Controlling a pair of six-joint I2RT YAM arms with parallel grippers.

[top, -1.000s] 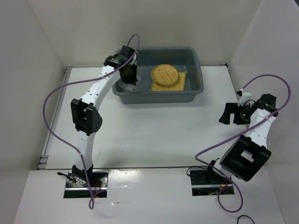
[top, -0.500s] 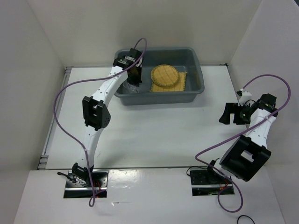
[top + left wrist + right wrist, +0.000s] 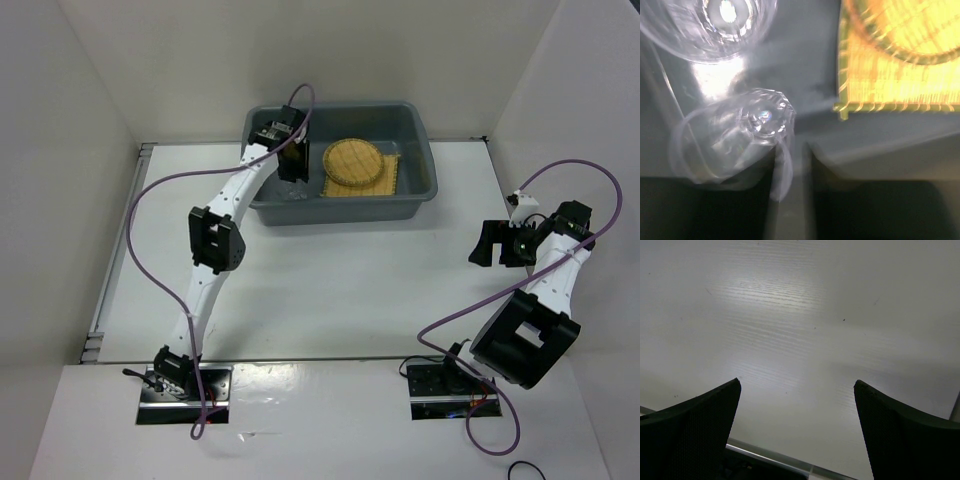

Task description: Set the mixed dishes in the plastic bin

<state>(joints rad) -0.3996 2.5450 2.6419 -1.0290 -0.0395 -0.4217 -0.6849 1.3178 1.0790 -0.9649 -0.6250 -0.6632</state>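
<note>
At the far edge of the table (image 3: 350,290), about midway along it, we see the bin (image 3: 340,208). The mat (image 3: 392,182) lies flat on the bin's floor toward its right end, and the plate (image 3: 355,160) rests on top of it.

The left tool (image 3: 290,168) reaches down into the bin's left end. From its wrist we see its fingers (image 3: 715,210) only a little apart. The thin rim of a clear item (image 3: 740,140) runs into the narrow gap between them. They do not pinch that rim but merely flank it. The item lies on the bin floor, just left of the mat's near corner. A second clear piece (image 3: 715,25) lies just beyond it.

Near the table's right edge, well apart from the bin, the right tool (image 3: 490,243) hangs over bare table with its fingers (image 3: 690,430) spread wide, and nothing is between them.
</note>
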